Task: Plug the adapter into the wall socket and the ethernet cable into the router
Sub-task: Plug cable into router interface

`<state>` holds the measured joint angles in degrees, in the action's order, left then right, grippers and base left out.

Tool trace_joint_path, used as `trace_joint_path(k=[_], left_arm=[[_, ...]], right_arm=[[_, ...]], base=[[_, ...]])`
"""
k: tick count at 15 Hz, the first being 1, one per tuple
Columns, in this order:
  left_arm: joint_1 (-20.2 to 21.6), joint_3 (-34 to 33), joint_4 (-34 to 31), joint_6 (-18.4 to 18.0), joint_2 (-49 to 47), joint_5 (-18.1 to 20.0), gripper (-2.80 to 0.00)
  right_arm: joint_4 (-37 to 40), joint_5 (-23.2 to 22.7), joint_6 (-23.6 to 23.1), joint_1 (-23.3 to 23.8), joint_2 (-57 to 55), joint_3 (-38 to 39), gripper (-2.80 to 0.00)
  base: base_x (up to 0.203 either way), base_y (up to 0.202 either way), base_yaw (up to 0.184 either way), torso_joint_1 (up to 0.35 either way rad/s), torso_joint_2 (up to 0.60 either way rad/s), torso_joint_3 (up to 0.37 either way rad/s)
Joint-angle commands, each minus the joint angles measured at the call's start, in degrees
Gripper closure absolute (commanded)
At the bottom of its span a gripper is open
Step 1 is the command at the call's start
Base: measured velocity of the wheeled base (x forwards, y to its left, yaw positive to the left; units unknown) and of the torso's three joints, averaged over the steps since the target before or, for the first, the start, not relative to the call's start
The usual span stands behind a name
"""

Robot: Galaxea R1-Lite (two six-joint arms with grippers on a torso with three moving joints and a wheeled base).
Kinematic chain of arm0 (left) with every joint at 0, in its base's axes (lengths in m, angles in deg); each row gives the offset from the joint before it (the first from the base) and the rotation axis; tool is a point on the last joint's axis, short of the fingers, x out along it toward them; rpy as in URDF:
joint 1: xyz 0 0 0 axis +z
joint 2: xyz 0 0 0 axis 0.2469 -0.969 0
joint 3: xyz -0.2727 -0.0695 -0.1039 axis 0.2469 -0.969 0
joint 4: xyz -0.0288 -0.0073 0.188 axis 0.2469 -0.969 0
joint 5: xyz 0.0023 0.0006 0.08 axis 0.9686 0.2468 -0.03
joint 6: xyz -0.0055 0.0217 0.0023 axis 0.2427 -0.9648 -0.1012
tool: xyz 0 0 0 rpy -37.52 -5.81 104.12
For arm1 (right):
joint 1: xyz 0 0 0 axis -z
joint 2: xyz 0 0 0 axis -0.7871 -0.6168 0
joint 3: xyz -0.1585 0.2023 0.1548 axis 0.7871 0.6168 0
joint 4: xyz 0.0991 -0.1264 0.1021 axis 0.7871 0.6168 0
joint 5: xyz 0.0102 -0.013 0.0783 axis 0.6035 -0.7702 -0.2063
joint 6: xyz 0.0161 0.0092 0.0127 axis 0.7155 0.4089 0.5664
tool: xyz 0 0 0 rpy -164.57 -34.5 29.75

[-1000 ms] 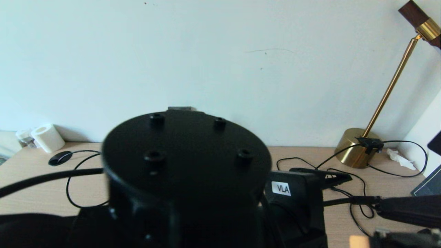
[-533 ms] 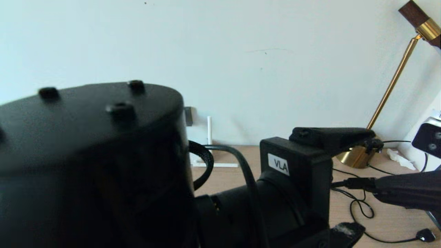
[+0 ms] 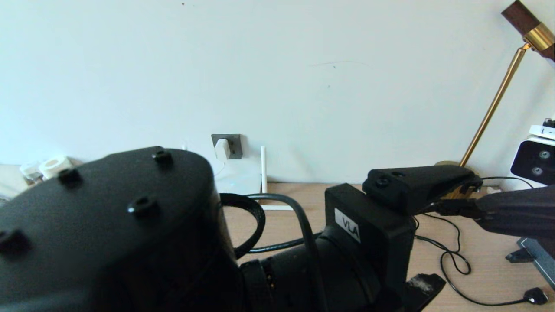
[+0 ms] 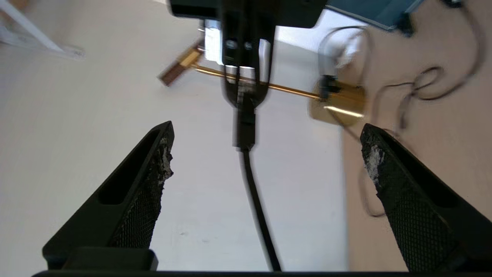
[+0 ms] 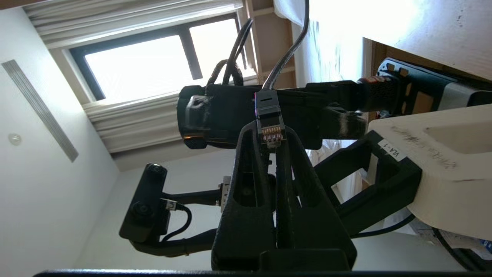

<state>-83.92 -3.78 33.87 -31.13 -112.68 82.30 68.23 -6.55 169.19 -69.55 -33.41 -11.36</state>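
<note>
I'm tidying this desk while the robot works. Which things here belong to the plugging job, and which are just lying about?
Part of the job:
- adapter, already in the wall socket
- router
- ethernet cable, held by the right gripper
- left gripper, open, empty

Lying about:
- brass lamp
- tissue roll
- thin black cord with small plug

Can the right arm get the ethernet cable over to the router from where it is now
Probably not directly. The right end effector is shut on the ethernet cable, but in the head view the left arm crosses in front of the router, leaving only one antenna and a bit of the body visible. It likely needs the left arm moved first.
</note>
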Motion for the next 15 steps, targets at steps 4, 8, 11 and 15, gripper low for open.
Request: trace_joint_path(k=[4, 8, 11, 15], left_arm=[[0.0, 0.0, 6.3, -2.3, -1.8, 0.1, -2.80], [0.0, 0.3, 6.5, -2.6, -1.7, 0.1, -2.80], [0.2, 0.3, 6.5, -2.6, -1.7, 0.0, -2.80], [0.6, 0.1, 6.6, -2.4, -1.7, 0.1, -2.80]], right_arm=[[0.0, -1.6, 0.7, 0.0, 0.1, 0.1, 0.00], [0.0, -2.4, 1.2, 0.0, 0.7, 0.3, 0.00], [0.0, -2.4, 1.2, 0.0, 1.2, 0.6, 0.00], [-0.1, -2.5, 1.2, -0.1, 1.4, 0.7, 0.00]], base=[[0.000, 0.000, 0.000, 0.000, 0.00, 0.000], [0.000, 0.000, 0.000, 0.000, 0.00, 0.000], [0.000, 0.000, 0.000, 0.000, 0.00, 0.000], [0.000, 0.000, 0.000, 0.000, 0.00, 0.000]])
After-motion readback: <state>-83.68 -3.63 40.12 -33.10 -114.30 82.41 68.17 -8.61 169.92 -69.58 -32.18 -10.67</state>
